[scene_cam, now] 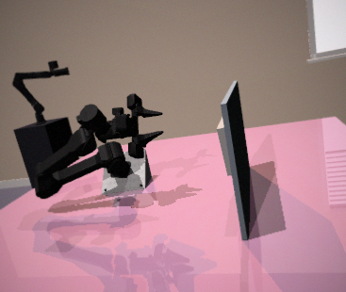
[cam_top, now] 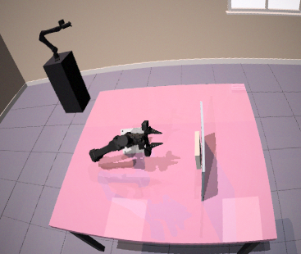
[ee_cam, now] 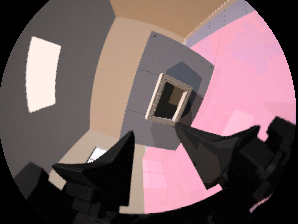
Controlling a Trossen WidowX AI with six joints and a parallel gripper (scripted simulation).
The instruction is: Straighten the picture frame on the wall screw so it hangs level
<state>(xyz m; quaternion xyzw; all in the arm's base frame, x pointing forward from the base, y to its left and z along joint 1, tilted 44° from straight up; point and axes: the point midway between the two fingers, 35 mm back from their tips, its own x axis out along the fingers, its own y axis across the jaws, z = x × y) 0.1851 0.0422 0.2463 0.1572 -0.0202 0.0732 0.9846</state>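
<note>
At three o'clock of the black, pointed-fingered pincer [cam_top: 157, 138] [scene_cam: 150, 125] [ee_cam: 154, 129], parted and empty, hangs the pale rectangular picture frame [cam_top: 197, 150] [scene_cam: 223, 147] [ee_cam: 156, 97].

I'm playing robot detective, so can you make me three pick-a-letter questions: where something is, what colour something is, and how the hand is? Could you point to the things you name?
1. Where is the picture frame?
A) On the table top
B) On the upright panel
C) Between the fingers

2. What colour is the table top?
A) Pink
B) Green
C) Yellow

3. How is the hand?
A) Shut on the frame
B) Shut on nothing
C) Open, holding nothing

Answers:
1 B: the picture frame [cam_top: 197, 151] [ee_cam: 155, 97] is against the upright panel [cam_top: 202, 123] [scene_cam: 229, 137] [ee_cam: 140, 95].
2 A: the table top [cam_top: 174, 102] [scene_cam: 304, 141] [ee_cam: 265, 65] looks pink.
3 C: the hand [cam_top: 161, 138] [scene_cam: 161, 122] [ee_cam: 154, 129] has its fingertips apart, away from the frame.
</note>
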